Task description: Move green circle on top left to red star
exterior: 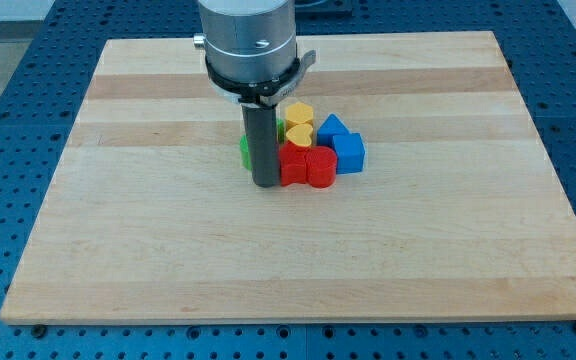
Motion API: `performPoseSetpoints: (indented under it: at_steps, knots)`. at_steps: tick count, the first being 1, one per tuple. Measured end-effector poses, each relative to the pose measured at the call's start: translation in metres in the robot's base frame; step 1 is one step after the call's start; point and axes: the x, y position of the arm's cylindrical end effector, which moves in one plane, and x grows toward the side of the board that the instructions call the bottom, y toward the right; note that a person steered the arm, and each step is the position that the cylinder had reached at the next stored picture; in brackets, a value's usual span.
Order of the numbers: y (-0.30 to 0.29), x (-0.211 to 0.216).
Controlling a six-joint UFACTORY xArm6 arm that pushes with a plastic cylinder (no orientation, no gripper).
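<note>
My tip (266,183) stands on the wooden board (168,240) at the left edge of a tight cluster of blocks near the board's middle. A green block (245,151) shows only as a sliver behind the rod on its left; its shape cannot be made out. A red block (293,164), likely the star, touches the rod's right side. A red cylinder (320,167) sits right of it. A second green sliver (280,129) shows right of the rod, above the red block.
A yellow hexagon (299,113) and a yellow heart (299,132) sit at the cluster's top. Two blue blocks (332,127) (349,152) sit on its right. The arm's grey body (250,40) hangs above. Blue perforated table (8,80) surrounds the board.
</note>
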Motion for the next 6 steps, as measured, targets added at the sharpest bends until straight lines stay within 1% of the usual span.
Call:
performPoseSetpoints:
  at_steps: [1, 2, 3, 4, 6]
  knots:
    - [-0.017, 0.016]
    - [-0.053, 0.025]
    - [-0.060, 0.001]
    - [-0.053, -0.024]
    - [-0.008, -0.030]
